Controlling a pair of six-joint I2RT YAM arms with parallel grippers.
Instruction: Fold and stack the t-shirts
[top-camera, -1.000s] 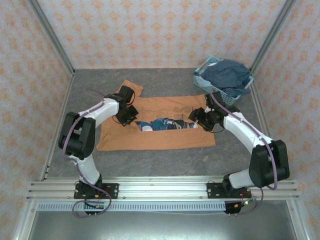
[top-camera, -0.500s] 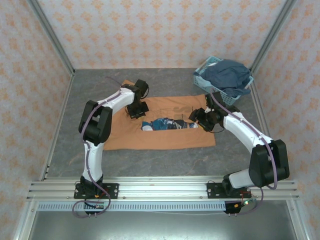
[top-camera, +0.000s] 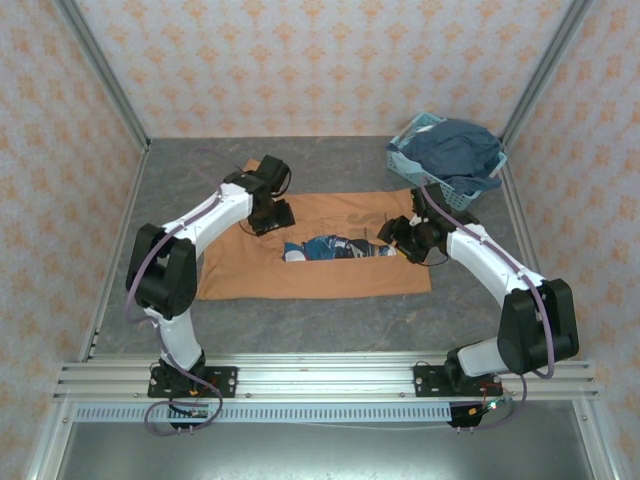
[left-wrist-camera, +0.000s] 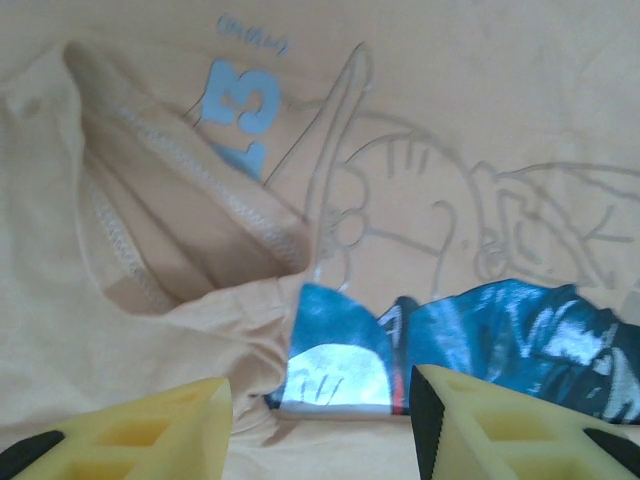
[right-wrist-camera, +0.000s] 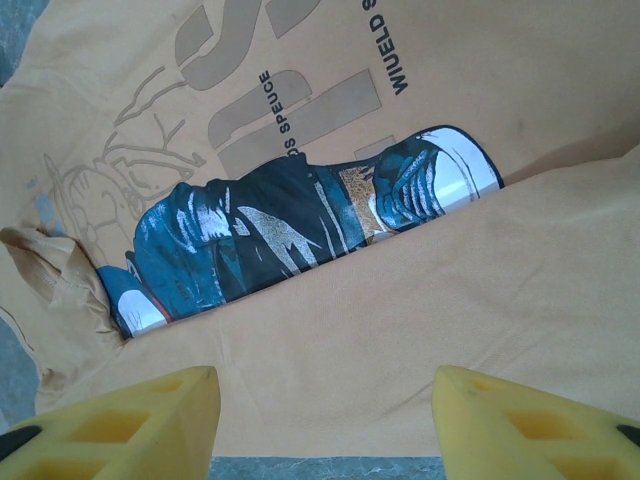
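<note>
An orange t-shirt (top-camera: 330, 280) lies spread on the grey table, its near part folded up so that a strip of the blue print (top-camera: 335, 247) shows along the fold. My left gripper (top-camera: 278, 220) hovers over the shirt's upper left, by the collar. In the left wrist view its yellow fingers (left-wrist-camera: 170, 425) stand apart over the t-shirt (left-wrist-camera: 480, 120), nothing between them. My right gripper (top-camera: 393, 240) is at the print's right end. Its jaws are open above the folded t-shirt (right-wrist-camera: 400, 330), holding nothing.
A light-blue lattice basket (top-camera: 408, 158) stands at the back right corner, with a dark blue garment (top-camera: 455, 150) heaped in it. Bare grey tabletop (top-camera: 330, 325) runs between the shirt and the arm bases. Patterned walls close in on three sides.
My left arm swung right and farther back over the shirt, then its gripper opened and let go of the cloth. The right arm has stayed still.
</note>
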